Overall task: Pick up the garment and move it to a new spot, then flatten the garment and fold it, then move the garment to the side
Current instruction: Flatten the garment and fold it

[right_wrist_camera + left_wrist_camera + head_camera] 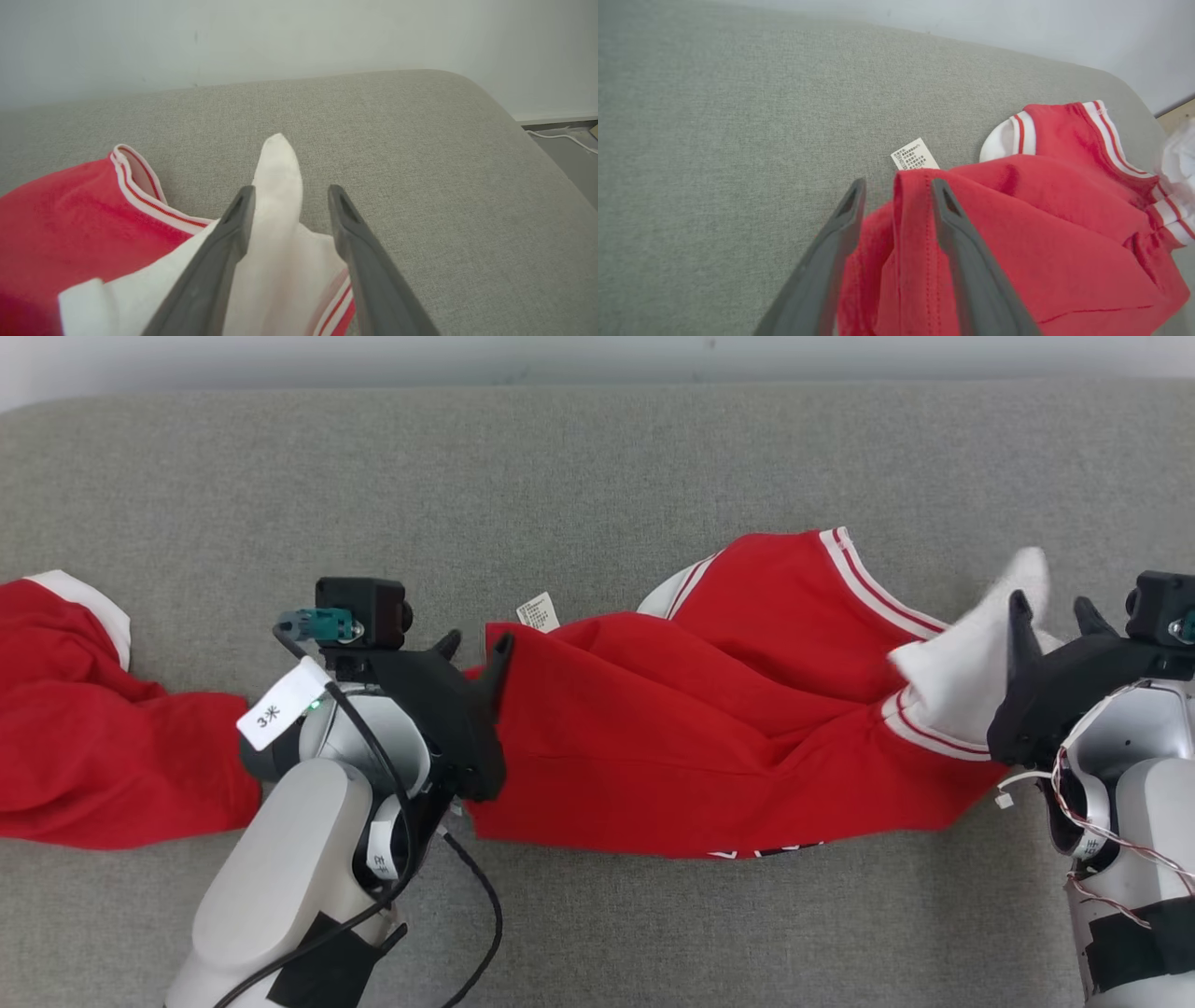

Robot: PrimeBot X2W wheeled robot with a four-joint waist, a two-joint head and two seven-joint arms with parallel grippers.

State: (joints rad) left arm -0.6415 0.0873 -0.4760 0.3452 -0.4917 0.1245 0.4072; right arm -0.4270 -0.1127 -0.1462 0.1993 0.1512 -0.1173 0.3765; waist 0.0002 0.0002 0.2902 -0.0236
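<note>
The red garment point(653, 747) is lying stretched across the grey surface point(597, 467), its long axis running 9 to 3 o'clock. The left jaws are standing parted astride a red fold point(910, 224) at its 9 o'clock end. The right jaws are straddling the white sleeve point(275, 196) at the 3 o'clock end, also parted. Neither pair is clamping cloth.

— Where could a hand pass?
— Over the far strip of the grey woven fabric cushion point(597, 457), bare from left to right, and along the near strip right of the thin black cable point(499, 919).
— What blocks?
— The crumpled red jersey garment with white striped trim point(653, 747), stretched across the middle.
</note>
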